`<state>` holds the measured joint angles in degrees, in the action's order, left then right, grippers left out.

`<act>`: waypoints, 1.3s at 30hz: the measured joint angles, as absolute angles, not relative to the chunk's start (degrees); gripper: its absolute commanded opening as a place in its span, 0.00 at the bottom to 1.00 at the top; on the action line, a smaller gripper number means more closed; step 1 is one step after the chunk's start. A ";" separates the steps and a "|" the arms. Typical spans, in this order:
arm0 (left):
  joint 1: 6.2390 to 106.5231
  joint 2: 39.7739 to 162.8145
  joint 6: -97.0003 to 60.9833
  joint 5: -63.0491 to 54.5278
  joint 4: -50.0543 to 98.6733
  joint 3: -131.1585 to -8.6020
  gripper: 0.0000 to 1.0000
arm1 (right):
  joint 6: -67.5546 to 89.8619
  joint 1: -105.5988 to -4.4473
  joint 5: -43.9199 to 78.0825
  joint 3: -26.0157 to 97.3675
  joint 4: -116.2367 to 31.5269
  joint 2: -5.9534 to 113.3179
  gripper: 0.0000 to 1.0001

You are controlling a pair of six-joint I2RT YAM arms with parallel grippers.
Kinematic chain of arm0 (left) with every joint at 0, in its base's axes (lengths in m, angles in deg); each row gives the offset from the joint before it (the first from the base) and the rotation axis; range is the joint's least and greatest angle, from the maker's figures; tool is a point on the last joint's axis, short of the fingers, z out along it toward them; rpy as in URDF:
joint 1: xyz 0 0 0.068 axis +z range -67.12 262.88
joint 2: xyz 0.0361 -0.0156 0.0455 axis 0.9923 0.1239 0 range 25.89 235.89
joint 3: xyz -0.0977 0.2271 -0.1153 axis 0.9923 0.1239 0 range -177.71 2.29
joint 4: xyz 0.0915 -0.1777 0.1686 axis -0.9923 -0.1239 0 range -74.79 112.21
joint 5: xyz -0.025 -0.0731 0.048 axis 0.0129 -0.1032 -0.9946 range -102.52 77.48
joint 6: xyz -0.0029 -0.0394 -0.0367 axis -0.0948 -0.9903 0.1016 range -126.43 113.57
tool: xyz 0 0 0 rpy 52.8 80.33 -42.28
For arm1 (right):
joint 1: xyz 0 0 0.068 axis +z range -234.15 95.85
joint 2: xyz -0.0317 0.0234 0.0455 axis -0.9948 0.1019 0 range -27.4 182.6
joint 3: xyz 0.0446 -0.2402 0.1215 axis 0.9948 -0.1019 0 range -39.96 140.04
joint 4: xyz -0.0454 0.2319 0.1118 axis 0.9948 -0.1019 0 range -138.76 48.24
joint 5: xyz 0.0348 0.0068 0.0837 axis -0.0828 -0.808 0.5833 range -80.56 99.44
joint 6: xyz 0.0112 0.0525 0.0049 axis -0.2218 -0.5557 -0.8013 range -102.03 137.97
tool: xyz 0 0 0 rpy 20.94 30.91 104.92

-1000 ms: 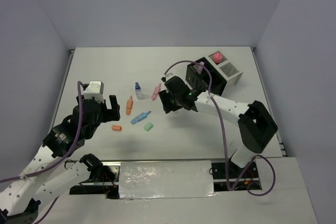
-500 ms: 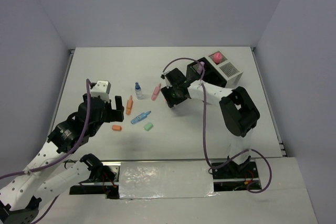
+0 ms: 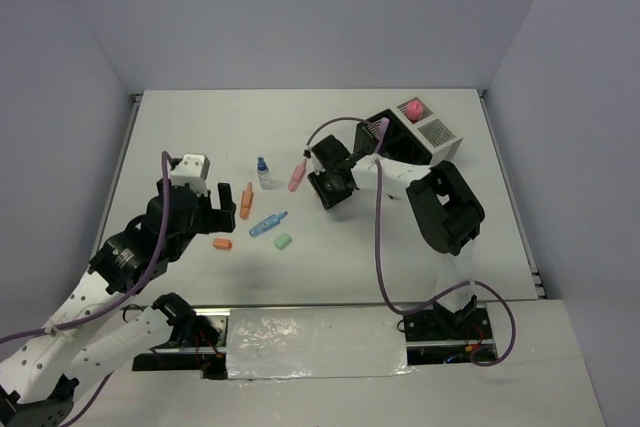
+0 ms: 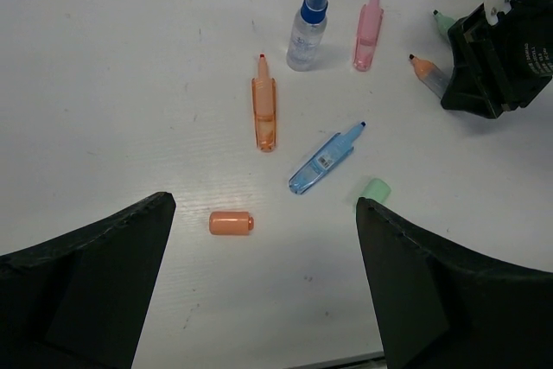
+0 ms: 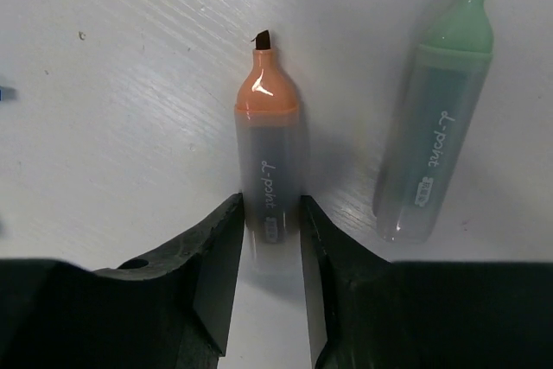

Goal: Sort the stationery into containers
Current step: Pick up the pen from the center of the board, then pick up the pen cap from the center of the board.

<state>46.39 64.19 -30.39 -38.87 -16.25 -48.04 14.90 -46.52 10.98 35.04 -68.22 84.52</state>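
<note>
Clamping orange highlighter point(image 5: 268, 127) sides, right tool point(image 5: 270, 209).

The scene was lit brightly and evenly from overhead, and the white table point(image 3: 200, 127) was rendered pale without burnt-out patches. Only short, soft-edged shadows were cast beside the objects. In the right wrist view a small specular glint was recorded on the collar of the orange-tipped highlighter point(image 5: 269, 101), and a diffuse grey shadow was spread to its right. The fingers point(image 4: 86, 283) of the left gripper point(image 4: 263, 203) were rendered nearly black, with little surface detail and slightly soft edges. The tabletop beyond them was kept sharp.
</note>
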 measured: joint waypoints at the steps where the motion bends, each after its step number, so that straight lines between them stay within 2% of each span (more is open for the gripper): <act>1: 46.39 64.00 -30.42 -38.94 -16.25 -48.04 0.99 | 14.98 -46.37 10.68 35.02 -68.17 84.52 0.35; 2: 46.39 63.91 -30.46 -39.15 -16.27 -48.04 0.99 | 14.92 -46.15 10.30 35.04 -68.15 84.54 0.26; 4: 46.39 63.76 -30.85 -39.94 -16.36 -48.04 0.99 | 14.72 -45.63 10.04 35.02 -68.02 84.54 0.15; 9: 46.39 64.15 -38.66 -44.47 -20.99 -49.48 0.99 | 13.50 -44.12 10.43 32.66 -66.18 82.99 0.00; 14: 46.39 65.72 -59.36 -47.92 -30.09 -50.81 0.98 | 9.52 -43.07 12.03 25.16 -66.36 72.74 0.00; 19: 46.67 66.82 -78.26 -49.78 -34.79 -45.59 0.99 | 6.20 -40.21 11.20 24.27 -66.53 59.60 0.00; 25: 47.46 79.60 -95.90 -50.45 -39.14 -44.56 0.97 | 4.95 -32.69 8.56 24.51 -69.14 52.46 0.00; 33: 54.74 89.02 -99.73 -48.97 -33.69 -42.59 0.93 | 3.40 -29.91 7.75 21.75 -70.80 46.45 0.00; 39: 57.12 92.21 -99.42 -46.48 -28.62 -41.17 0.83 | 3.03 -28.71 7.35 19.33 -71.12 43.01 0.00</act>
